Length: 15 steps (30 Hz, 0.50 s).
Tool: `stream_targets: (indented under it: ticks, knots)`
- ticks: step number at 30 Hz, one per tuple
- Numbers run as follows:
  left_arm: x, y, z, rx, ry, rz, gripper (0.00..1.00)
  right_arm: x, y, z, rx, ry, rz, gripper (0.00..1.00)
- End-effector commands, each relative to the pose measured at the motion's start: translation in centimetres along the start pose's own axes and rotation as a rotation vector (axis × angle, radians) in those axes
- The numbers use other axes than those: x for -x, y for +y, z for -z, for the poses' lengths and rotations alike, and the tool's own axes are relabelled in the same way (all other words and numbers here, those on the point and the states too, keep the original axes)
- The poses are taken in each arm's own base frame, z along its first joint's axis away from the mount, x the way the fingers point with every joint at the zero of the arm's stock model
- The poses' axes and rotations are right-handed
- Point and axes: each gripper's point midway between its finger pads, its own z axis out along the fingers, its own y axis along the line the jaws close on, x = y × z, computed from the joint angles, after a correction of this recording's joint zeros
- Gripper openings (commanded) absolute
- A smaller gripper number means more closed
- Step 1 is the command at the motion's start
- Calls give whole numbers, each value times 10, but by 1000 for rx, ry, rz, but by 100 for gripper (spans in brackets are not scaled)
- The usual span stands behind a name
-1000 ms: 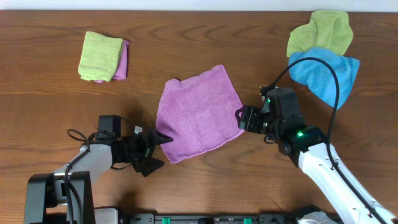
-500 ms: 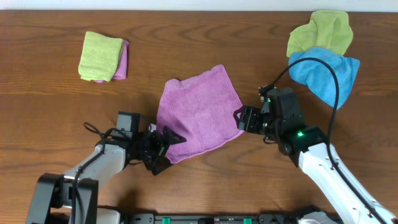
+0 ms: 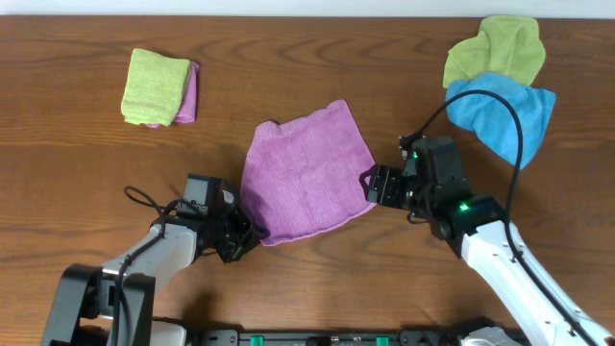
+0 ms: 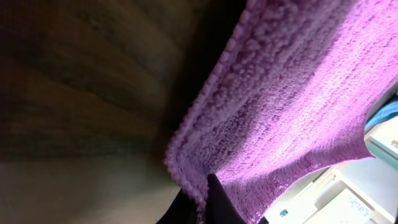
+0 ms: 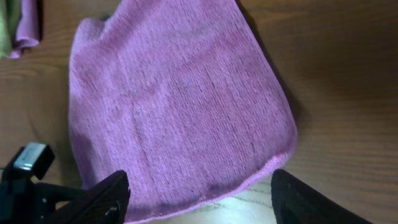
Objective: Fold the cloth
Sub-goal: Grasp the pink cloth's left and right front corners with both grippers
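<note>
Left gripper (image 3: 244,234) is right at the near-left corner of the purple cloth (image 3: 306,178). The wrist cam shows both dark fingertips with the hem between them, so the jaws look pinched on it. Right gripper (image 3: 373,185) has its jaws wide apart, just beside the cloth's right corner. The cloth lies spread out mid-table (image 3: 77,173), not folded. Back left sits a folded green-and-pink stack (image 3: 159,86). Back right, a green cloth (image 3: 495,48) touches a blue cloth (image 3: 500,111).
</note>
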Motion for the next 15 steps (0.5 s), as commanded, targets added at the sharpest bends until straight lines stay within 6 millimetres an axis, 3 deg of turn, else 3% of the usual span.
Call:
stream_targets:
  ticks: [1,6,11,15]
  knots:
    - [3,11,-3,37,-20,-14,6,8,-9,5,-59,-29,16,75]
    - [-2,7,-3,14,14,-105,6,-2,-22,-7,-112,25,-2,77]
    - [-6,10,-2,23,31,-124,6,-15,-40,-36,-165,106,-58,77]
    - [-11,18,-2,51,52,-147,6,-13,-42,-47,-164,104,-74,75]
